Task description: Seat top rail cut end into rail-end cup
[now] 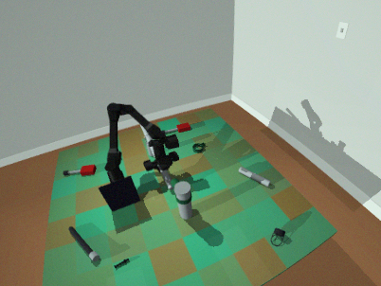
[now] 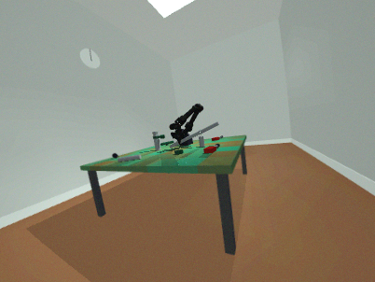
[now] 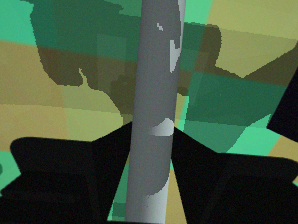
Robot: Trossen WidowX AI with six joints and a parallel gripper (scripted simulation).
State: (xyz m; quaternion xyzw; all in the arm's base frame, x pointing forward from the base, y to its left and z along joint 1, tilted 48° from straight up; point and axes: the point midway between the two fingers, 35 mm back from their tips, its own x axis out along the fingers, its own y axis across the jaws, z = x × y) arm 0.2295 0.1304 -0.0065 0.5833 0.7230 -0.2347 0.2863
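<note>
The grey rail [image 1: 166, 176] [image 2: 207, 128] [image 3: 157, 75] slants, its cut end low beside the big post and its far end high. My gripper [image 1: 163, 167] [image 3: 151, 126] is shut on the rail near its cut end. The big post [image 1: 186, 211] [image 2: 157, 145] stands upright, with its green brace band [image 1: 184, 201] up near the cap. The green rail-end cup [image 2: 160, 136] sticks out from the band towards the rail. In the exterior view the cut end looks lower than the cup and apart from it. The slim post [image 2: 201, 142] stands under the rail; its loop cap is too small to make out.
Two red-ended tools [image 1: 184, 127] [image 1: 88, 169] lie at the back and left. A grey tube [image 1: 254, 176] lies right, a dark tube [image 1: 82, 241] front left. A green coil [image 1: 195, 151], a small black clip [image 1: 121, 263] and a black ringed part [image 1: 279, 232] also lie on the table.
</note>
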